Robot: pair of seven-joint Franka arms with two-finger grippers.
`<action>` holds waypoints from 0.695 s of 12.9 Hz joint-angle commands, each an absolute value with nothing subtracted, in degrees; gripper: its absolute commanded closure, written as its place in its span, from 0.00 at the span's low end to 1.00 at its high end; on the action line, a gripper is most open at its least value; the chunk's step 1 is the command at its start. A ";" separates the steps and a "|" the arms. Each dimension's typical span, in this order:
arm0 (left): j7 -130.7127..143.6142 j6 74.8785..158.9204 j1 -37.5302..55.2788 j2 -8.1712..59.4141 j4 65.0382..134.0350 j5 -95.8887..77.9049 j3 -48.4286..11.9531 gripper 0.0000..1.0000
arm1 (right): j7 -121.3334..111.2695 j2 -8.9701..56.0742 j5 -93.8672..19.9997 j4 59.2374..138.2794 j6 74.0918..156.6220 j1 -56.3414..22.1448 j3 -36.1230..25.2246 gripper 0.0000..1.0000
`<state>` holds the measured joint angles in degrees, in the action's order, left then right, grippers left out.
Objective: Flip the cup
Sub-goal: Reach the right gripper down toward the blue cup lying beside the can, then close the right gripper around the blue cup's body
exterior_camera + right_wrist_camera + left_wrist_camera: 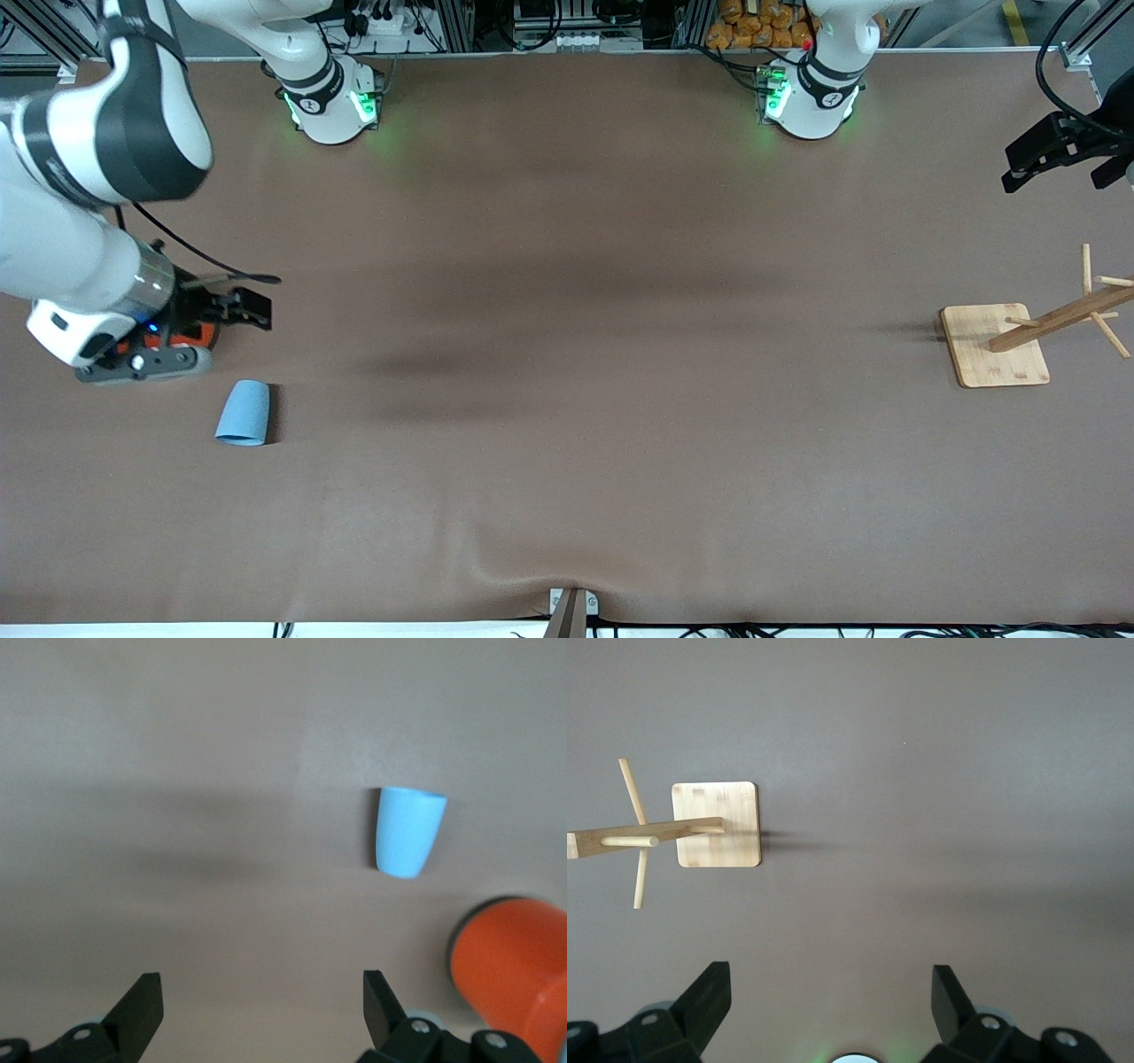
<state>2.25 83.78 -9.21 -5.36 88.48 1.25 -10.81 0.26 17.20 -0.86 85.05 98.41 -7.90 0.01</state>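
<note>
Front view: the light-blue cup (243,413) is seen lying on its side on the brown desk (567,399), toward the right arm's end. It is touched by nothing. The orange can (197,335) is placed just beside the cup, farther from the front camera, and is largely covered by the right hand (232,306), which is held over the can with its fingers spread and nothing between them. In the right wrist view the cup (408,832) and the can (512,964) are shown apart. A wooden peg stand (997,344) is set well apart from the cup, toward the left arm's end. The left hand (1059,159) is kept waiting above the desk near that stand, spread wide and gripping nothing.
</note>
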 commanded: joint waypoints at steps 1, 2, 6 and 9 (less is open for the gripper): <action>1.14 82.71 -9.76 -5.01 87.10 1.93 -11.43 0.00 | -0.18 20.82 -0.09 83.93 98.88 -7.91 -0.35 0.00; 1.40 82.79 -9.67 -5.01 87.10 1.85 -11.43 0.00 | -0.26 22.22 -0.09 84.28 98.62 -7.65 -0.61 0.00; 2.11 82.79 -9.40 -5.01 87.10 1.67 -11.51 0.00 | -0.44 27.33 -0.09 85.86 99.14 -2.82 -0.70 0.00; 2.11 82.79 -9.58 -5.01 87.01 1.58 -11.43 0.00 | -1.22 27.60 1.84 92.17 107.11 -0.80 -0.62 0.00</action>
